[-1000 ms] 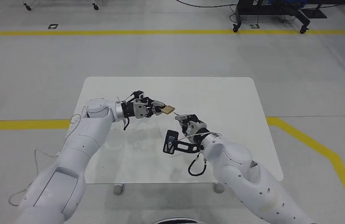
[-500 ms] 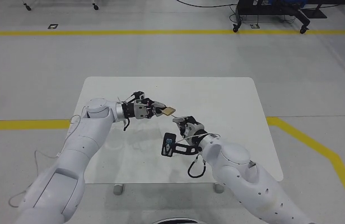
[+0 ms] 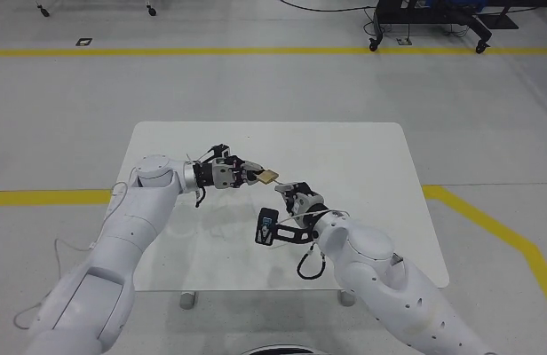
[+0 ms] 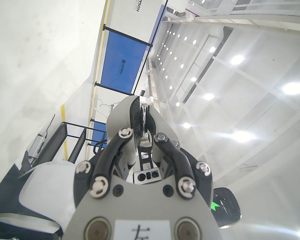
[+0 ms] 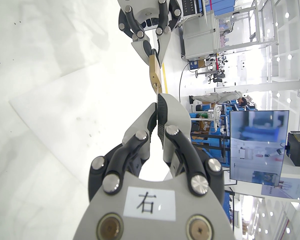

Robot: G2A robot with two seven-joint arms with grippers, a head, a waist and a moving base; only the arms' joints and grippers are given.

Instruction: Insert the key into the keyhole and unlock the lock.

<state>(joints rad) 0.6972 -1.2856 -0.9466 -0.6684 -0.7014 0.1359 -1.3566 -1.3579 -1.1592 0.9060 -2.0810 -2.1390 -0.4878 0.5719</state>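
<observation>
One step: seating the key in the keyhole; it likely needed the blade centred on the slot, then a straight push, with no turn until fully home.
Right gripper: nearest; pads pressed together on the key.
Key: blade edge-on, pointed away from the wrist; tip just beside the keyhole, entry not discernible.
Lock: held above the table; long axis roughly in line with the key, keyhole end facing it.
Left gripper: farthest; clamped on the lock's shackle end.

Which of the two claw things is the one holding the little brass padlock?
The left end effector: it clamps the brass padlock at its shackle end. The right end effector pinches only the thin key, near the keyhole.
</observation>
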